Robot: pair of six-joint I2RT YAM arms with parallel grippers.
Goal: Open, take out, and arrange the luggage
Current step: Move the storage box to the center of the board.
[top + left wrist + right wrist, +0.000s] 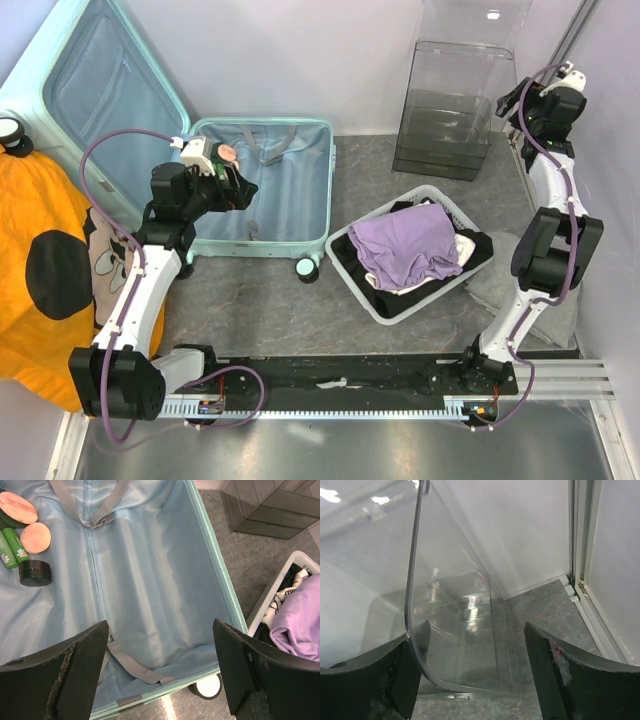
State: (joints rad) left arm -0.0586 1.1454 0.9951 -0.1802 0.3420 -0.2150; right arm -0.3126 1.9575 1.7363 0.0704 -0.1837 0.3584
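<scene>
Left tool (160, 625) gapes empty over luggage (150, 580); I hold left still. Right tool (475, 626) wide, straddling clear box (445, 605) wall, gripping nothing.

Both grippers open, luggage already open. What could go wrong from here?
1. The right gripper has the thin edge of the clear box between its open fingers; closing or swinging away could tip or drag it.
2. The left gripper hangs open over the luggage; reaching for the black jar and green tubes might roll or scatter them.
3. A loose grey strap lies below the left gripper and could snag a finger.
</scene>
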